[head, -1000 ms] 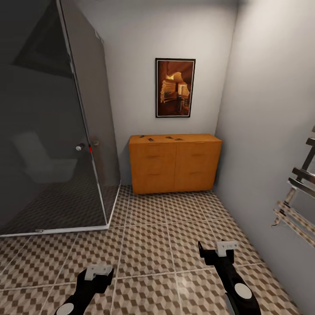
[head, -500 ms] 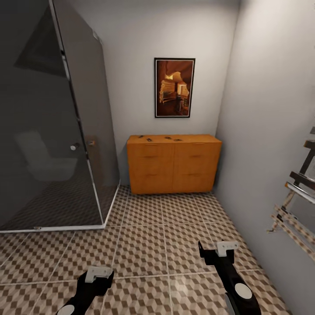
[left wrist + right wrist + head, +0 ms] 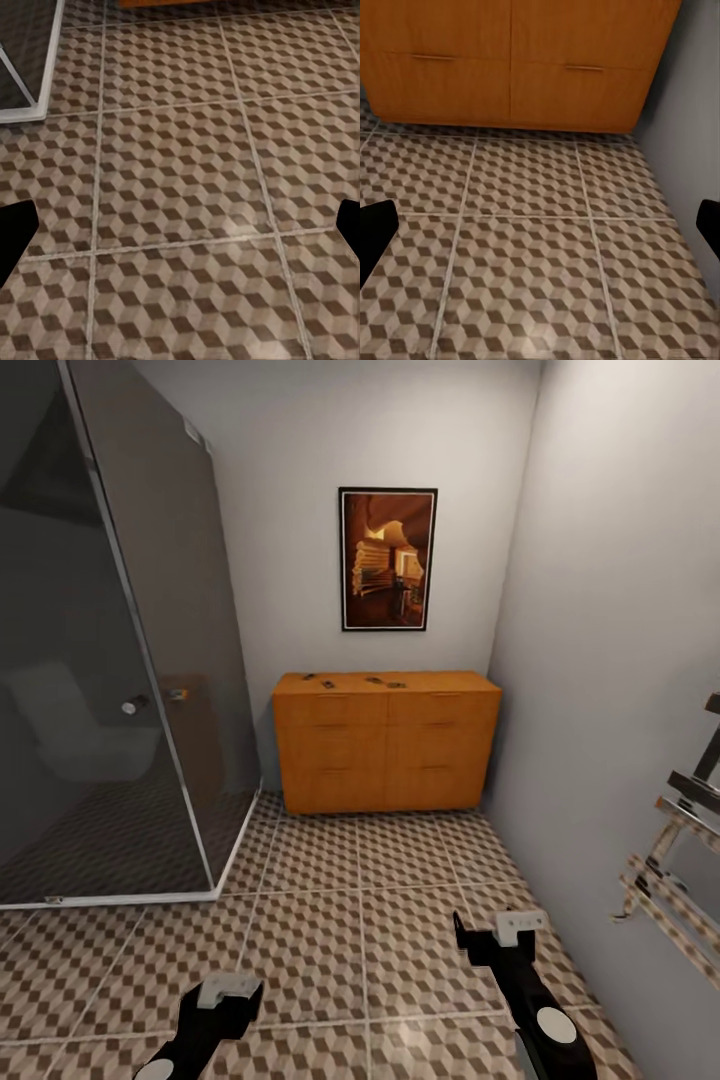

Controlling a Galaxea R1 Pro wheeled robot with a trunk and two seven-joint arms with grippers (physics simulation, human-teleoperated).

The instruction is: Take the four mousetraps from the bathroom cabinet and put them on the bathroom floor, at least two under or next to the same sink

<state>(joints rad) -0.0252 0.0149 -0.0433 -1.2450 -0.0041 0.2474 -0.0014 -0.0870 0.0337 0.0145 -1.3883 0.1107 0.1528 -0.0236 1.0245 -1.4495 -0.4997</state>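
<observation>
The orange-brown cabinet (image 3: 385, 745) stands against the far wall, and its drawer fronts (image 3: 510, 60) also show in the right wrist view. Several small dark mousetraps lie on its top, among them one near the left end (image 3: 327, 684) and one near the middle (image 3: 396, 685). The cube-patterned bathroom floor (image 3: 330, 920) stretches from me to the cabinet. My left gripper (image 3: 228, 990) (image 3: 180, 232) and right gripper (image 3: 500, 932) (image 3: 540, 232) hang low over the tiles, well short of the cabinet. Both are open and hold nothing. The bathroom sink is out of view.
A dark glass shower enclosure (image 3: 110, 690) with a white base fills the left side. A grey wall (image 3: 620, 660) runs along the right, carrying a chrome towel rail (image 3: 680, 860). A framed picture (image 3: 388, 558) hangs above the cabinet.
The whole picture has shifted, so the camera has moved: the cabinet and shower edge sit further left and the cabinet looks slightly larger. Both grippers stay open; the left one sits slightly lower in frame.
</observation>
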